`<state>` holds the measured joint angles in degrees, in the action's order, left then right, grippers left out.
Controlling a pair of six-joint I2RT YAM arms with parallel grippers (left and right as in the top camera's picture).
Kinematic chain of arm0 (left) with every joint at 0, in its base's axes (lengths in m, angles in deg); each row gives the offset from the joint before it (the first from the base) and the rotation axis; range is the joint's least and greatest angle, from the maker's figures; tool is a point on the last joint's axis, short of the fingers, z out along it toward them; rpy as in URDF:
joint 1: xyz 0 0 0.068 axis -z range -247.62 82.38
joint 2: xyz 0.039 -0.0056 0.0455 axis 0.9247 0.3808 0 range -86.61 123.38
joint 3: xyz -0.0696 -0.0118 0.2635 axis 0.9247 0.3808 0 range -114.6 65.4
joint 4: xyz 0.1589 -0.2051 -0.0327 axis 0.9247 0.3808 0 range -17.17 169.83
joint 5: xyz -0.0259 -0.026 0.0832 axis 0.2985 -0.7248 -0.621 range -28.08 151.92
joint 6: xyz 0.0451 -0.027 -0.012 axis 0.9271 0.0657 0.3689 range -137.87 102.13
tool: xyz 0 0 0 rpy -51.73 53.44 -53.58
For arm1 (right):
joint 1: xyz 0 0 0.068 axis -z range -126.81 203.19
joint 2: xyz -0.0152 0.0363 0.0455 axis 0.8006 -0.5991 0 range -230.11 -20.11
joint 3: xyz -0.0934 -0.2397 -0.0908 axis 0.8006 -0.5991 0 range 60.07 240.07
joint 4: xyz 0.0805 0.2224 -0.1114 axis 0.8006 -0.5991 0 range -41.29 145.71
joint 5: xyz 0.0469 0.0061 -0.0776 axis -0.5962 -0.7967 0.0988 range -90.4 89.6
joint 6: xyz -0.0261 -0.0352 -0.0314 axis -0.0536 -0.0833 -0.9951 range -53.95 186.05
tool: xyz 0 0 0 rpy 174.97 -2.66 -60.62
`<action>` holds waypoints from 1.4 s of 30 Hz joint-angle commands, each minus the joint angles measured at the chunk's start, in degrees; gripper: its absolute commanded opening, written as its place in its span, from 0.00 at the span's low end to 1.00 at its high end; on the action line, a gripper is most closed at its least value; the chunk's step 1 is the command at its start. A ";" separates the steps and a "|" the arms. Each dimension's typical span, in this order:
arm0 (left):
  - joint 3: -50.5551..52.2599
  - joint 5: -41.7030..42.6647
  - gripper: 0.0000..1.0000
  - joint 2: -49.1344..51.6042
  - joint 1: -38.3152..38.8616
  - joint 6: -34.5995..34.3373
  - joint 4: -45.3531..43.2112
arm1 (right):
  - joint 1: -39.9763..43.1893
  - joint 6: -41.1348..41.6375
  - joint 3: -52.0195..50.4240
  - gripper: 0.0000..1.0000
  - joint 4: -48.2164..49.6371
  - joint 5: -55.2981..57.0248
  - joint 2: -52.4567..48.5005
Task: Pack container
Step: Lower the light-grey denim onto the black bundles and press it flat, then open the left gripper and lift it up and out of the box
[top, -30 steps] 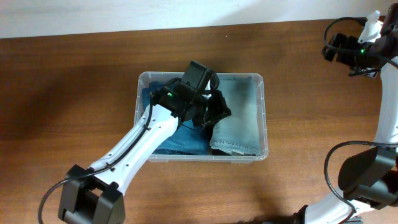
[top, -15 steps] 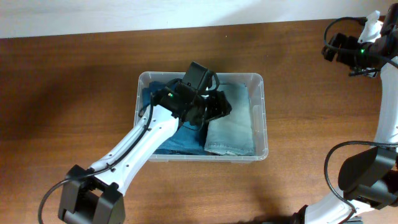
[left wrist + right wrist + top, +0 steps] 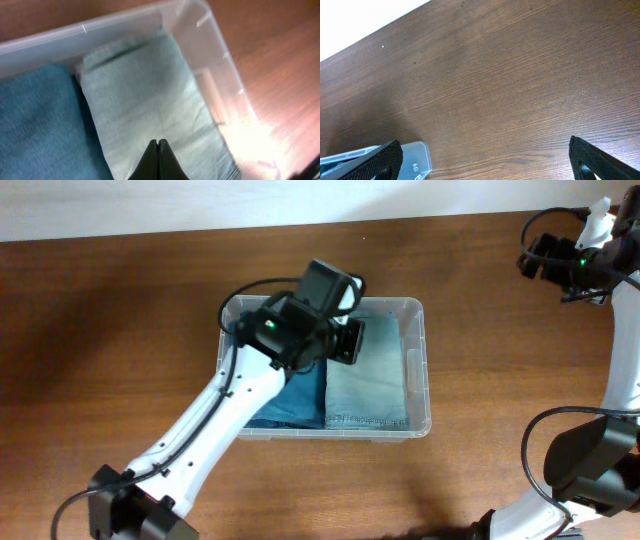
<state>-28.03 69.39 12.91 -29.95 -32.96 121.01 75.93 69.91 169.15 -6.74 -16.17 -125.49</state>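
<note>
The clear plastic container [image 3: 424,370] sits mid-table and holds two folded cloths side by side: a dark blue one [image 3: 295,402] on the left and a pale grey-green one [image 3: 368,385] on the right. In the left wrist view the container's rim [image 3: 125,24] runs across the top, with the pale cloth [image 3: 150,95] and the blue cloth [image 3: 35,120] below it. My left gripper [image 3: 159,143] is shut and empty, hovering just above the pale cloth; in the overhead view it [image 3: 345,340] is over the container's back part. My right gripper [image 3: 482,160] is open over bare table at the far right.
The brown wooden table [image 3: 120,340] surrounds the container. A corner of a clear plastic piece with lettering [image 3: 415,160] shows at the lower left of the right wrist view. The right arm [image 3: 575,260] stays raised at the table's far right edge.
My left gripper has lifted and pulled back toward the container's rear, off the pale cloth. The pale cloth now lies flat and squared in the right half. The right arm has not moved.
</note>
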 commanded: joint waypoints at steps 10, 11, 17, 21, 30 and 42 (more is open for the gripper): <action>2.49 -4.13 0.01 10.86 6.69 2.80 7.32 | 0.15 -0.46 0.96 0.99 0.09 -0.09 0.11; 2.49 -4.13 0.01 11.65 6.69 2.80 7.48 | 0.15 -0.46 0.98 0.99 0.09 -0.09 0.11; 2.49 -10.47 0.01 12.98 6.69 2.82 6.97 | 0.15 -0.46 0.98 0.98 0.09 -0.09 0.11; 2.49 -10.51 0.01 12.98 6.80 2.91 7.21 | 0.15 -0.46 0.96 0.99 0.09 -0.09 0.11; -5.97 -15.21 0.01 12.33 6.80 6.23 16.52 | 0.15 -0.46 0.98 0.99 0.09 -0.09 0.11; -4.94 -14.01 0.01 15.21 6.08 6.27 16.22 | 0.15 -0.46 0.98 0.98 0.09 -0.09 0.11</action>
<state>-30.56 55.86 27.29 -23.06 -27.85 136.64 75.93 69.89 169.15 -6.72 -16.17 -125.49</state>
